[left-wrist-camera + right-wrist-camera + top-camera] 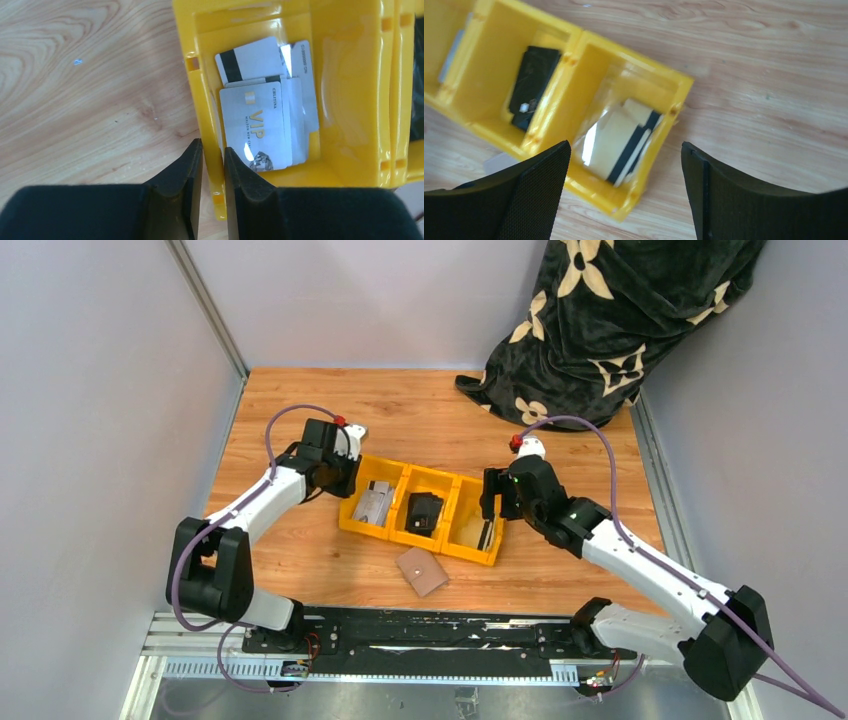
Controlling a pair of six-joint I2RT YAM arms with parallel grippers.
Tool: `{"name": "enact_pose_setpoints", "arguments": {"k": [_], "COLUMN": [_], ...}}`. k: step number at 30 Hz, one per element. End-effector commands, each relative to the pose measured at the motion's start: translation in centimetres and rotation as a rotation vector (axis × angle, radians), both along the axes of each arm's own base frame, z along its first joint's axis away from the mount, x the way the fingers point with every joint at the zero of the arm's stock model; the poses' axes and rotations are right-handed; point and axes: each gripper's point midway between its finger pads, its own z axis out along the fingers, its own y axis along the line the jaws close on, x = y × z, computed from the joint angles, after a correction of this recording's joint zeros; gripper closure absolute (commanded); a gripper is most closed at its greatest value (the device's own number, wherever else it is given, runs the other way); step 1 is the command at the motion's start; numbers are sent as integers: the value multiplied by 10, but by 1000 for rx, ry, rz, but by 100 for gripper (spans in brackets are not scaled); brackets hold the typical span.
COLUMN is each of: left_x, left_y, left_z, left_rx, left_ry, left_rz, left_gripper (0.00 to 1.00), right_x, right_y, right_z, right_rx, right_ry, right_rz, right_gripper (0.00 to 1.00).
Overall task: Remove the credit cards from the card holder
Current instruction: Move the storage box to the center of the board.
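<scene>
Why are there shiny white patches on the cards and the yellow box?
Left wrist view: lamp glare streaks the glossy yellow bin and leaves white spots on the VIP card. Right wrist view: a bright reflection hides part of the stacked cards. Top view: the light looks even, with no strong glare.

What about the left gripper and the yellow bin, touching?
Touching. Left wrist view shows the left gripper pinching the wall of the yellow bin, no gap.

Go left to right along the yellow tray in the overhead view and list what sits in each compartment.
Along the yellow tray: flat pile of credit cards → stack of black cards → third batch of cards, lying flat.
</scene>
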Motion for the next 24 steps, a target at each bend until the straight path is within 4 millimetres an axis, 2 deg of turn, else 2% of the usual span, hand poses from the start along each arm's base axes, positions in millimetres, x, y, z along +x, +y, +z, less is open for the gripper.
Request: {"name": "enact_pose_setpoints", "arguments": {"k": [1,6,9,12,17,20,24], "left_x": [0,-4,-3,-6,-8,-12,-25], "left_y": [-3,-2,0,-13,-21,-26,-41], "left_z": [3,6,8,8,13,17,15], "left_rx": [-54,-62,-66,-124,-156,-169,-228], "left_ry": [-9,-50,-59,-21,-13,-16,28], "left_rz": [119,210,242,215,166,126,30], "left_gripper": [78,79,81,75,66,62,61], "right_x": [-2,-5,-5,0,17,32,58], "right_y": [-28,-39,-35,-28,-33,-38,-45], "right_z": [-33,-56,-65,-73,-82,-81,-76], "right_rx": [-54,-89,-72,-58,-86,-109,-135], "right_ry": [100,169,209,235,272,264,241], "right_rz": [-82,-106,-95,-79,-109,-128,-157], "right_gripper": [17,25,29,35,55,62,67]}}
